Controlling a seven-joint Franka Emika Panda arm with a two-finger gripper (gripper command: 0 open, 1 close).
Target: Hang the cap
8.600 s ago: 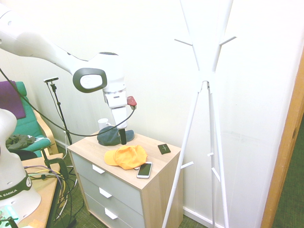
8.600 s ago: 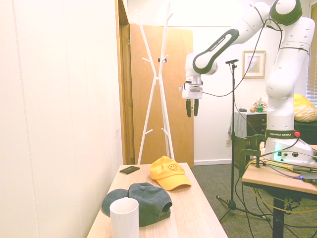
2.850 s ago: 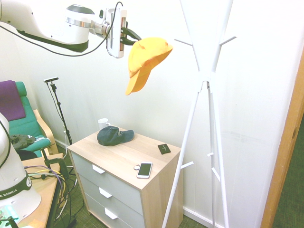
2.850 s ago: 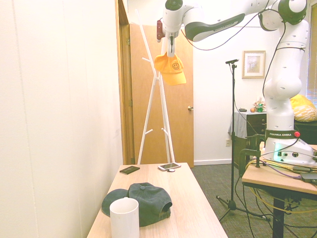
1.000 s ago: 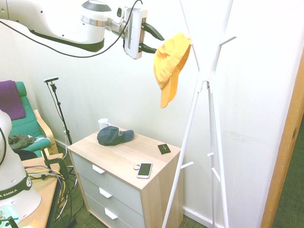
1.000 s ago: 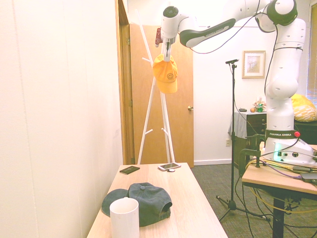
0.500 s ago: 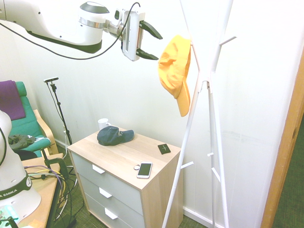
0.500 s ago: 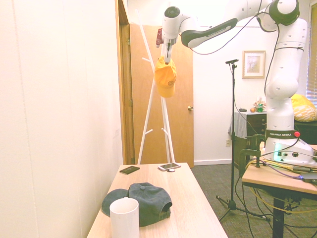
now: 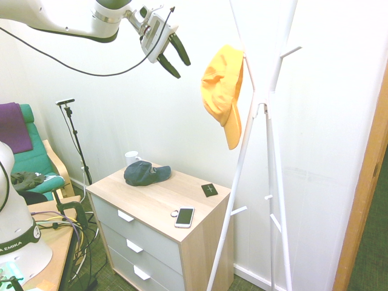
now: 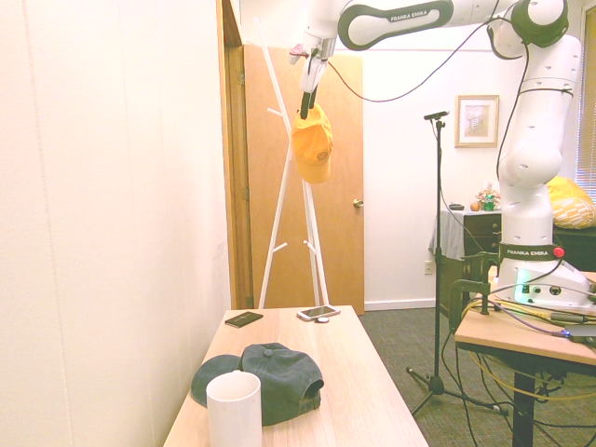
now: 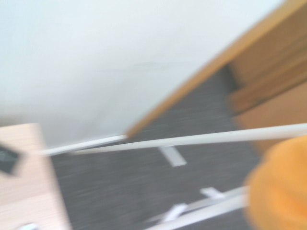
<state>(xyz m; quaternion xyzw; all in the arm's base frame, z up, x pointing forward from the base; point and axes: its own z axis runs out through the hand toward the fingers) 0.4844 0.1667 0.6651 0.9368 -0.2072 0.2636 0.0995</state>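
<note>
matt yellow cloth cap [image 9: 222,85], smooth white coat stand [image 9: 277,151], pale wood-grain dresser top [image 9: 130,188], glossy white mug [image 10: 235,410]

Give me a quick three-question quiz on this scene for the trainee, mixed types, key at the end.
1. True or false: the gripper is holding the yellow cap.
2. Multiple choice: which of these hangs on the rack?
a) the blue cap
b) the mug
c) the yellow cap
3. Fill in the blank: on the dresser, the ring-like item lies right beside the ____.

Key:
1. False; the jaws stand open, apart from it.
2. c
3. phone
</note>
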